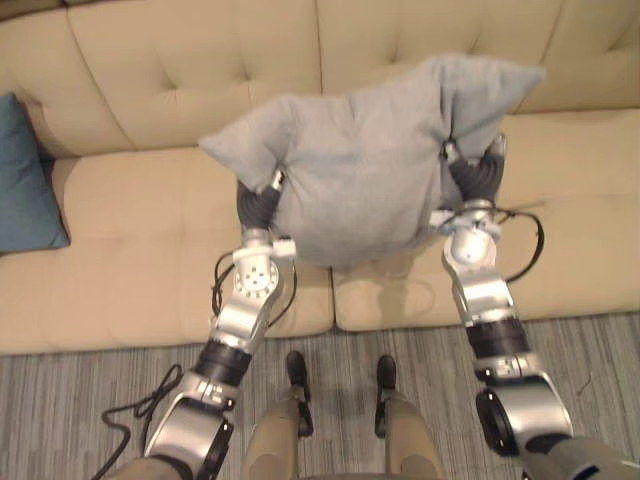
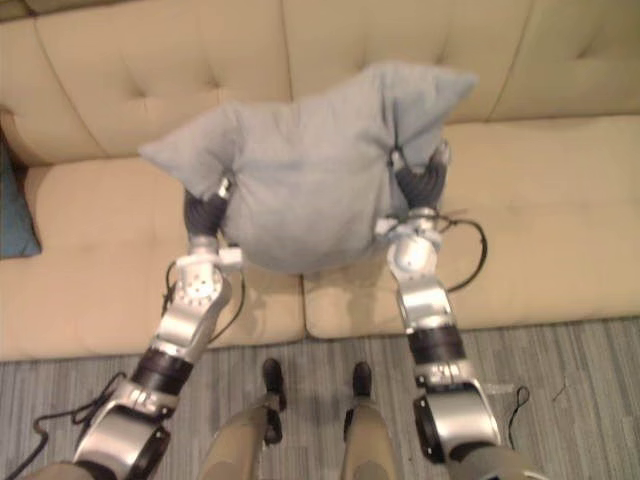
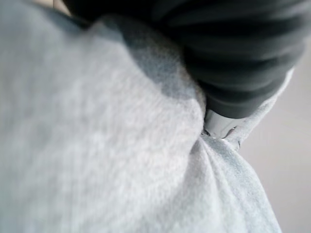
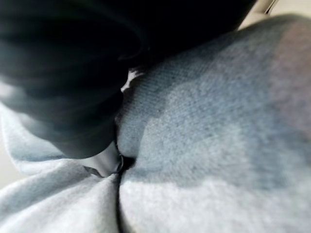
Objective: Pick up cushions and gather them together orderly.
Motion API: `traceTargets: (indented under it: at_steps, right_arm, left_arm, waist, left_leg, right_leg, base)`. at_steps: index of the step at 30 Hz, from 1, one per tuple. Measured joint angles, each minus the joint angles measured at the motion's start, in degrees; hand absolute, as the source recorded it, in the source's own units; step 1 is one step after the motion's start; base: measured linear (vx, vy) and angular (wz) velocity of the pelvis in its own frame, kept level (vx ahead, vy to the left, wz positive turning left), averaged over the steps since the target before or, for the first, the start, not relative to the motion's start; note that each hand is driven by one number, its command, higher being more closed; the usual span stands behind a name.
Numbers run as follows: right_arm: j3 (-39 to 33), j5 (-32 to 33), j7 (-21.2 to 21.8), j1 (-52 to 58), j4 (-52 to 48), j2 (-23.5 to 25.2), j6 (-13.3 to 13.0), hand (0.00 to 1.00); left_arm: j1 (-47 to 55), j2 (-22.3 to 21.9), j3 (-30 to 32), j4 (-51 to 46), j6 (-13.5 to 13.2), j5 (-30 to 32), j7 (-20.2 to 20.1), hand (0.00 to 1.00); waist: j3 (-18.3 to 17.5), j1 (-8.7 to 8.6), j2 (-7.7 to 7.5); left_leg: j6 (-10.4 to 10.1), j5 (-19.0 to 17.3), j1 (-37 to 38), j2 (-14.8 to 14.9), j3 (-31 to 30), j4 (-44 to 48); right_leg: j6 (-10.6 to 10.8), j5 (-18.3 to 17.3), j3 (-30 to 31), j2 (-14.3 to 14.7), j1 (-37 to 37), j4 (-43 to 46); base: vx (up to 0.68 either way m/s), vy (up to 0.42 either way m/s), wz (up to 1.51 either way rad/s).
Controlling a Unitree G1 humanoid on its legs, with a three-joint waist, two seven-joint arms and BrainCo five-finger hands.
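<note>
A large grey cushion (image 1: pixel 360 170) hangs in the air above the beige sofa (image 1: pixel 130 250), held between my two hands. My left hand (image 1: pixel 258 205) grips its left side and my right hand (image 1: pixel 478 172) grips its right side, where the cloth bunches into folds. In the left wrist view a black finger (image 3: pixel 218 124) digs into the gathered grey cloth (image 3: pixel 97 145). The right wrist view has a finger (image 4: pixel 104 162) pinching a crease of the same cushion (image 4: pixel 218 145). A teal cushion (image 1: pixel 22 185) leans at the sofa's far left end.
The sofa has two wide seat pads and a tufted backrest (image 1: pixel 200 70). Grey striped carpet (image 1: pixel 90 380) runs along the sofa's front edge.
</note>
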Motion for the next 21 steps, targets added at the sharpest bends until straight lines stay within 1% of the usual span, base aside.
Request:
traceTargets:
  at_steps: [1,3,4,6,10,11,12,13,14,15,17,20,21]
  right_arm:
    - [0.0,-0.1,-0.7,-4.1,1.7,-0.4,0.1,1.0]
    - [-0.1,-0.1,-1.7,-8.4,4.2,-0.4,0.3,1.0]
    - [-0.2,0.0,-2.2,-10.9,5.5,-0.4,0.5,1.0]
    - [-0.3,0.0,-2.7,-13.7,7.1,-0.4,0.6,1.0]
    - [-1.4,0.2,-3.5,-20.9,13.1,-0.4,1.0,1.0]
    - [-1.9,0.3,-3.8,-22.8,13.7,-0.4,1.0,1.0]
    - [-2.5,0.3,-4.1,-24.7,14.1,-0.4,1.0,0.0]
    - [-2.9,0.3,-4.7,-26.7,14.8,-0.5,0.9,0.0]
    - [-3.0,0.3,-4.7,-26.8,14.9,-0.5,0.9,0.0]
    - [-4.5,0.3,-5.2,-30.1,14.9,-0.5,0.2,0.0]
    - [-4.8,0.4,-6.1,-31.4,14.9,-0.5,-0.2,0.0]
    - [-6.3,1.3,-7.0,-31.4,13.9,-0.1,-0.6,0.0]
    - [-7.2,2.7,-7.1,-31.5,12.1,-0.1,-0.8,0.0]
  left_arm:
    - [-4.4,0.9,0.9,2.5,-0.3,0.0,1.1,1.0]
    - [-8.8,1.9,2.0,5.4,-0.4,-0.1,1.8,1.0]
    - [-11.2,2.3,2.7,7.0,-0.4,-0.1,2.0,1.0]
    - [-14.1,2.9,3.0,8.5,-0.4,-0.1,3.0,1.0]
    - [-22.1,5.2,2.9,15.8,-0.6,-0.2,2.8,1.0]
    - [-24.8,5.8,2.9,17.3,-0.6,-0.2,2.7,0.0]
    - [-27.0,6.5,2.9,18.2,-0.8,-0.2,2.6,0.0]
    - [-29.1,7.3,2.9,18.8,-1.1,-0.2,2.6,0.0]
    - [-29.2,7.4,2.9,18.8,-1.1,-0.2,2.6,0.0]
    - [-32.5,8.2,3.9,19.1,-2.1,-0.2,2.6,0.0]
    - [-33.7,8.1,5.0,19.1,-2.4,-0.4,2.6,0.0]
    - [-34.1,7.9,6.4,19.1,-3.1,-3.1,2.6,0.0]
    - [-35.1,7.8,7.4,19.1,-3.5,-4.6,2.2,0.0]
  waist:
    - [0.8,0.0,0.15]
    - [2.7,0.0,0.19]
    - [3.5,-0.01,0.27]
    - [4.6,-0.01,0.38]
    - [6.1,-0.34,0.82]
    - [6.6,-0.34,1.02]
    - [7.8,-0.35,1.08]
    - [8.7,-0.48,1.13]
    - [8.7,-0.49,1.13]
    - [8.9,-0.56,1.28]
    - [8.9,-0.47,1.26]
    - [8.9,0.0,1.26]
    - [8.9,0.09,1.26]
  left_leg:
    - [0.1,0.9,-2.3,-0.1,-0.5,-0.1]
    - [0.1,1.7,-3.6,-0.1,-0.7,-0.2]
    - [0.1,2.2,-5.2,-0.1,-0.8,-0.1]
    - [0.2,2.8,-7.0,-0.1,-0.9,-0.1]
    - [0.2,4.3,-12.2,-0.2,-1.4,0.0]
    - [0.2,4.9,-14.0,-0.2,-1.5,0.0]
    - [0.1,5.2,-15.0,-0.2,-1.5,0.0]
    - [0.1,5.6,-16.2,-0.1,-1.5,0.0]
    - [0.1,5.7,-16.3,-0.1,-1.5,0.0]
    - [0.0,6.4,-19.3,0.3,-1.6,0.0]
    - [-0.2,6.7,-20.6,0.6,-1.5,0.0]
    - [-0.2,6.7,-21.0,1.0,-1.0,0.0]
    - [-0.4,6.8,-21.7,1.2,-0.9,0.0]
  right_leg:
    - [0.0,0.0,-0.1,0.0,-2.3,0.5]
    - [0.0,0.0,-0.2,0.0,-4.0,1.6]
    - [0.0,0.0,-0.2,-0.1,-6.1,2.7]
    - [0.0,0.0,0.0,-0.1,-8.5,3.9]
    - [0.0,0.0,0.2,-0.2,-14.5,6.2]
    - [-0.1,0.1,0.4,-0.2,-16.6,7.0]
    - [-0.3,0.2,0.5,-0.1,-17.8,7.4]
    - [-0.4,0.3,0.6,-0.1,-19.3,7.8]
    - [-0.5,0.3,0.6,-0.1,-19.4,7.8]
    - [-0.9,0.8,0.6,0.2,-22.6,8.0]
    - [-1.2,1.0,0.6,0.5,-23.8,8.1]
    - [-1.2,1.0,1.1,0.9,-24.9,8.8]
    - [-1.2,1.0,1.2,1.1,-25.6,8.9]
  base:
    - [-0.08,0.002,0.15]
    - [-0.09,-0.003,0.1]
    - [-0.09,-0.006,0.06]
    - [-0.06,-0.004,0.04]
    - [-0.06,-0.008,0.07]
    - [-0.06,-0.013,0.05]
    - [-0.07,-0.019,0.02]
    - [-0.05,-0.015,-0.01]
    - [-0.06,-0.017,0.0]
    - [-0.04,-0.015,-0.01]
    - [-0.02,-0.02,-0.03]
    - [0.01,-0.024,-0.07]
    - [0.01,-0.019,-0.03]
